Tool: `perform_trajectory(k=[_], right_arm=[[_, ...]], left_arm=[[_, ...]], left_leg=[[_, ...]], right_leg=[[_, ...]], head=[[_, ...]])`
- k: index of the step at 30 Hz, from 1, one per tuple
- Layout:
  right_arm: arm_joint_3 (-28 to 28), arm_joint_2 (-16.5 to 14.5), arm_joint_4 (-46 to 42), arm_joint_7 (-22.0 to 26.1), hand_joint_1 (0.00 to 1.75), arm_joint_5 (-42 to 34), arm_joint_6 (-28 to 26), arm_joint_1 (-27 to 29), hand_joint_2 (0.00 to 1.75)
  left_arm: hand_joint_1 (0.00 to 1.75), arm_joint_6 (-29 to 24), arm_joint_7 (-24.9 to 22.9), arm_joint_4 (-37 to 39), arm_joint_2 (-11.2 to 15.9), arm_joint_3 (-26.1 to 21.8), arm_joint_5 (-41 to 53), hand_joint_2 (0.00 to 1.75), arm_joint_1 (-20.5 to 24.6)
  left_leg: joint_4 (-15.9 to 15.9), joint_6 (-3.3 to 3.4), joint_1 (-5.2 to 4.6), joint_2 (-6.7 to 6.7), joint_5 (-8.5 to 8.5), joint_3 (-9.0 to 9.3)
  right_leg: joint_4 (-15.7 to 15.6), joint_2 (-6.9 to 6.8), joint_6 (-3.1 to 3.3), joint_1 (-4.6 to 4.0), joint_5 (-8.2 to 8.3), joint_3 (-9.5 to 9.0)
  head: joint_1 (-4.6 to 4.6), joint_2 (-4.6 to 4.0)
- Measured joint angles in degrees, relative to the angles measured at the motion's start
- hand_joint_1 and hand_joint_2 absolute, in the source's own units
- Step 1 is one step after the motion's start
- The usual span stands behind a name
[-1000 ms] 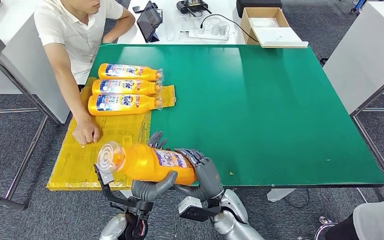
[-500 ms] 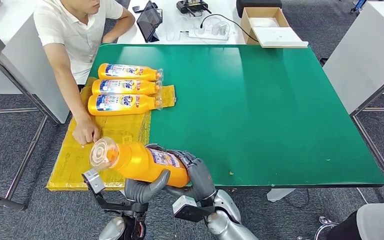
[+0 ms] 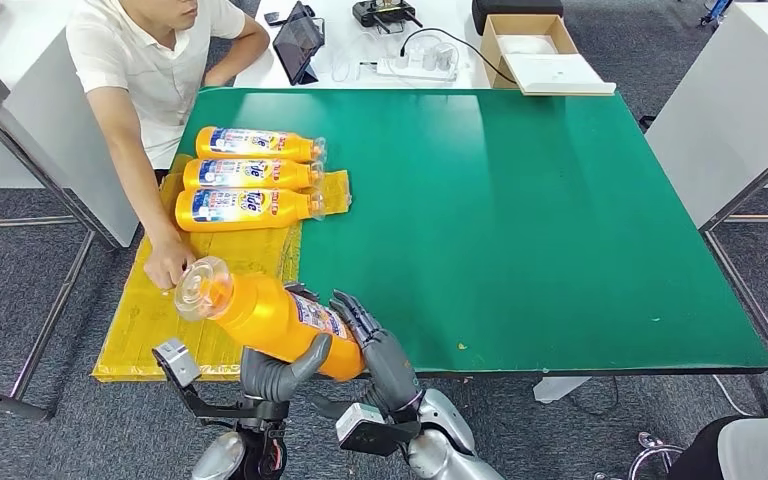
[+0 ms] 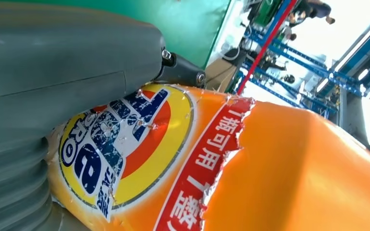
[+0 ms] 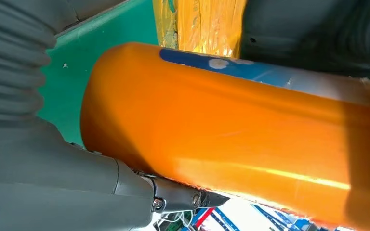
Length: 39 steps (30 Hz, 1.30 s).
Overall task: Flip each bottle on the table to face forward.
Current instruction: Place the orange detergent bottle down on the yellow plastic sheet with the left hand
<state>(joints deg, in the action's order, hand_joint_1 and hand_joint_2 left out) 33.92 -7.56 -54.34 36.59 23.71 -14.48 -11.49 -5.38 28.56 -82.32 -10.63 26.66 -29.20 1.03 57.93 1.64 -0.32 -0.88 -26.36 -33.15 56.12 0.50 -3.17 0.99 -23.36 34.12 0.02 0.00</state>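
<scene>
Left hand (image 3: 278,372) – right hand (image 3: 380,352) letting go – grips orange bottle (image 3: 270,318), lifted over table's (image 3: 560,220) near edge; cap has swung toward yellow sheet (image 3: 160,320) since earlier – flip underway, not set down.

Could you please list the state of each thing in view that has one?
Held bottle: lifted, tilted, cap on, gripped by the left hand.
Three bottles: lying flat in a row, labels up.
Left hand: gripping the bottle.
Right hand: letting go of the bottle.
Cardboard box: open.
</scene>
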Motion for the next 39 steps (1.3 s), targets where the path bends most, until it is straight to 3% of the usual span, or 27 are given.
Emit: perform_trajectory(k=[7,14,18,23,26,29,34,39], right_arm=[[1.0,0.9,-1.8,0.1,0.00,5.2,-10.5,4.3,0.00],[2.3,3.6,-7.0,-0.5,0.00,8.0,-17.3,9.5,0.00],[1.5,5.8,-10.8,-1.7,0.00,8.6,-21.0,11.8,0.00],[-0.7,7.7,-14.4,-2.2,0.00,10.2,-21.4,13.4,0.00],[-1.5,7.8,-15.3,-1.8,0.00,10.7,-21.1,13.5,0.00],[-2.0,7.8,-15.7,-1.4,0.00,11.0,-20.8,13.5,0.00],[-2.2,7.3,-15.8,-0.2,0.00,11.2,-19.2,13.1,0.00],[-2.2,6.6,-15.8,0.8,0.00,10.0,-16.6,12.5,0.00]], left_arm=[[1.75,-10.4,-4.4,0.4,0.1,-1.3,8.5,1.75,1.3],[1.75,-11.2,-4.6,2.0,0.4,-5.0,9.3,1.75,3.7],[1.75,-15.0,-4.5,1.9,0.8,-7.2,13.1,1.75,3.8],[1.75,-28.0,-3.6,4.6,2.5,-8.2,35.8,1.75,5.7],[1.75,-32.7,-5.0,7.8,3.1,-8.5,46.6,1.75,7.3],[1.75,-33.8,-7.6,11.1,3.2,-9.1,54.9,1.75,8.9],[1.75,-34.4,-17.0,21.0,3.1,-13.1,85.0,1.75,14.5],[1.75,-33.1,-22.0,34.7,3.1,-16.1,90.0,1.75,21.9]], left_leg=[[0.0,0.00,0.00,-0.02,-0.01,-0.04],[0.0,0.00,0.00,-0.02,-0.01,-0.04],[0.0,0.00,-0.01,-0.03,-0.01,-0.04],[0.0,0.00,-0.01,-0.04,-0.01,-0.04],[0.0,0.00,-0.01,0.00,0.00,-0.02],[0.0,0.01,0.00,-0.02,0.01,-0.01],[0.0,0.02,0.00,-0.01,0.03,0.00],[0.0,0.02,0.00,-0.04,0.06,0.01]], right_leg=[[0.0,-0.01,0.00,0.01,-0.01,0.02],[0.0,-0.02,0.00,0.01,0.00,0.00],[0.0,-0.02,0.00,0.01,0.00,0.00],[0.0,-0.02,0.00,0.01,0.00,0.00],[0.0,-0.01,0.00,0.00,0.00,-0.01],[0.0,-0.02,0.00,0.00,0.01,-0.02],[0.0,-0.02,-0.01,0.00,0.02,-0.04],[0.0,-0.03,-0.01,0.00,0.02,-0.06]], head=[[0.02,0.00],[0.01,-0.01],[0.02,0.00],[0.02,-0.01],[0.01,-0.01],[0.02,0.00],[0.02,-0.01],[0.02,0.00]])
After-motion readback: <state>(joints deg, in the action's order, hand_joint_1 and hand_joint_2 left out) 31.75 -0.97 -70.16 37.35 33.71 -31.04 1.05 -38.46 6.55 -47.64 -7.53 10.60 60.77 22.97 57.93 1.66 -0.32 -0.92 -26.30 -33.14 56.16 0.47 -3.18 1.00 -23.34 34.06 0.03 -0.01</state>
